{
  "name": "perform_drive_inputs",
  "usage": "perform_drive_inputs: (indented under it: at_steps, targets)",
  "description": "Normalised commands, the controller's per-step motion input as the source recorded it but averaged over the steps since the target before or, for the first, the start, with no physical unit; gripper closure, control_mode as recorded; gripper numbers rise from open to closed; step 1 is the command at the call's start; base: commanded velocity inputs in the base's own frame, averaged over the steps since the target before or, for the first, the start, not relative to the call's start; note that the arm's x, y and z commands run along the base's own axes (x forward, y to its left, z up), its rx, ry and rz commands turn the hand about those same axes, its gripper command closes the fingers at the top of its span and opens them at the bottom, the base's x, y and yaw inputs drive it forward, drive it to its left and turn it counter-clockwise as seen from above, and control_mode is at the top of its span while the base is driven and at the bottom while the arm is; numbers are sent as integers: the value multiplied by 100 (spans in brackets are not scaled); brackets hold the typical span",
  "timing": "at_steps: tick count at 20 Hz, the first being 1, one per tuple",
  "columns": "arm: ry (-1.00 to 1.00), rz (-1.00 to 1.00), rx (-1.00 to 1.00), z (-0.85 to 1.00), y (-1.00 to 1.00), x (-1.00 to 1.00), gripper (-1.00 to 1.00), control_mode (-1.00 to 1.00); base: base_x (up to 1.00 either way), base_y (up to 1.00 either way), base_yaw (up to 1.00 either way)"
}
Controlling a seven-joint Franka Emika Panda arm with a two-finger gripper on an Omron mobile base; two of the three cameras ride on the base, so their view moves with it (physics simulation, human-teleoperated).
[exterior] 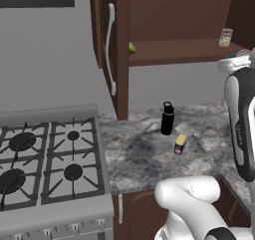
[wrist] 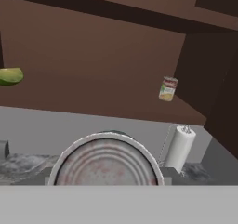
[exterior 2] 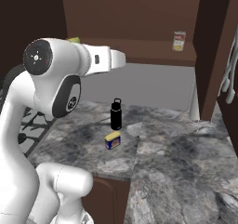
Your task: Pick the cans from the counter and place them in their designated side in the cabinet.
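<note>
Dark brown wood is the biggest thing ahead of you: the cabinet (exterior: pixel 174 15) hangs open above the work area, its door (exterior: pixel 112 50) swung out with a long curved silver handle (exterior: pixel 110 47). On its inner shelf (exterior 2: pixel 139 51) a pale can with a red-and-yellow label (exterior 2: pixel 179 40) stands toward the right, and a green fruit (wrist: pixel 10 76) lies at the left end.

Below it runs the grey-and-white marbled counter (exterior 2: pixel 176 158), with the steel gas stove (exterior: pixel 47 159) beside it on the left. A white paper-towel roll (wrist: pixel 180 148) stands upright at the back of the counter toward the right.

On the counter a tall black bottle (exterior 2: pixel 116 115) stands upright, and just in front of it, a little apart, sits the dark blue can with the yellow top (exterior 2: pixel 112 140).

In the hand view, the round metal end of a can (wrist: pixel 106 165) sits right at the camera, between your jaws. The jaws are closed on this can, raised well above the counter and facing the open cabinet. From the left base view a teal edge shows at the hand, so this can be taken for the teal can.
</note>
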Motion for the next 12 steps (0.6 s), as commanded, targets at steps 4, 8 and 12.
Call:
perform_drive_inputs:
  at_steps: [4, 8, 12]
  targets:
    - [-2, 0, 0, 7, -7, 22, 100, -100, 0, 0, 0]
    - [-3, 0, 0, 5, -8, 22, 100, -100, 0, 0, 0]
    - [-1, 0, 0, 3, -7, 26, 100, -100, 0, 0, 0]
